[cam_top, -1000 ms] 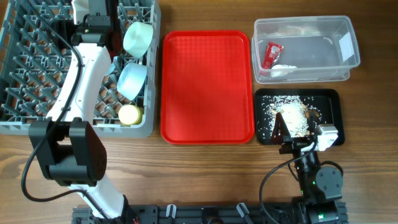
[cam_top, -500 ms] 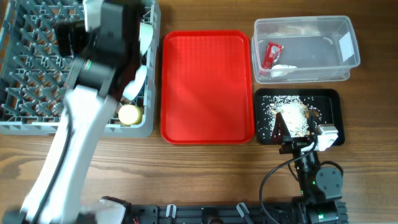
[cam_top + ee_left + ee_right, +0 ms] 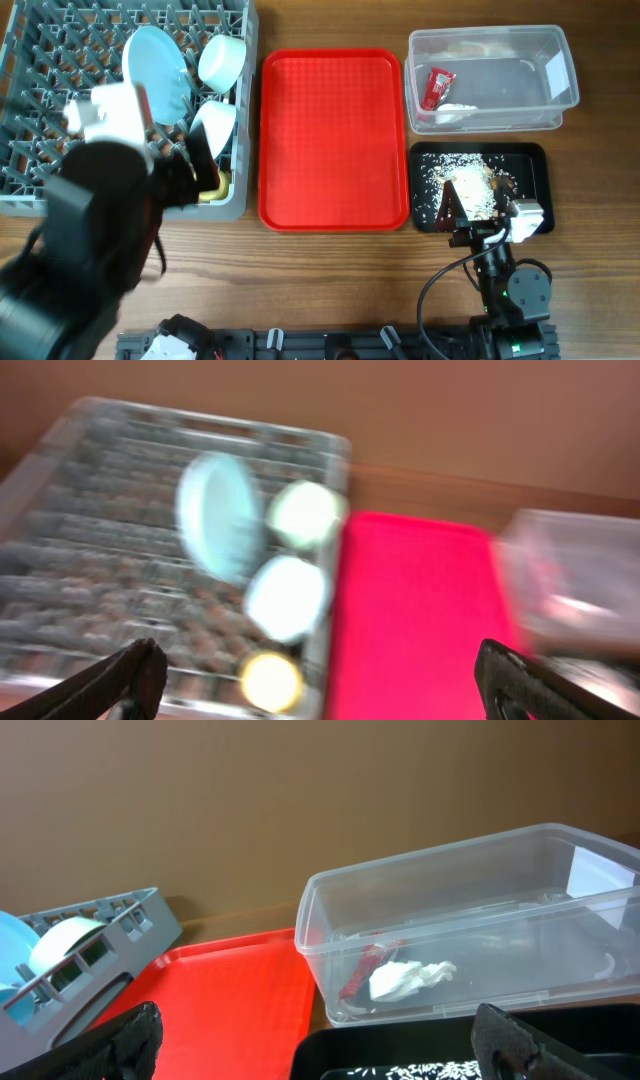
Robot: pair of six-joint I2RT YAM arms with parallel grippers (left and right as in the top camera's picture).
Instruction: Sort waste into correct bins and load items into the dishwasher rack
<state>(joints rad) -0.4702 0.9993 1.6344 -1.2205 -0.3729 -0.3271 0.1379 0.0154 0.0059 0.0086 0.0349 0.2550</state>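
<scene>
Red serving tray [image 3: 333, 140] flat on wooden table [image 3: 330, 290], plain brown wall [image 3: 300, 800] behind

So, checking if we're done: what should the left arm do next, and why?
Probably retract the open, empty left gripper to rest: plate, bowls and cup sit in the rack, wrapper and scrap in the tub, crumbs in the black tray.

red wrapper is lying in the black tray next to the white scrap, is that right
No. The red wrapper lies next to the white scrap in the clear tub, not the black tray, which holds crumbs. The overhead view shows it.
</scene>
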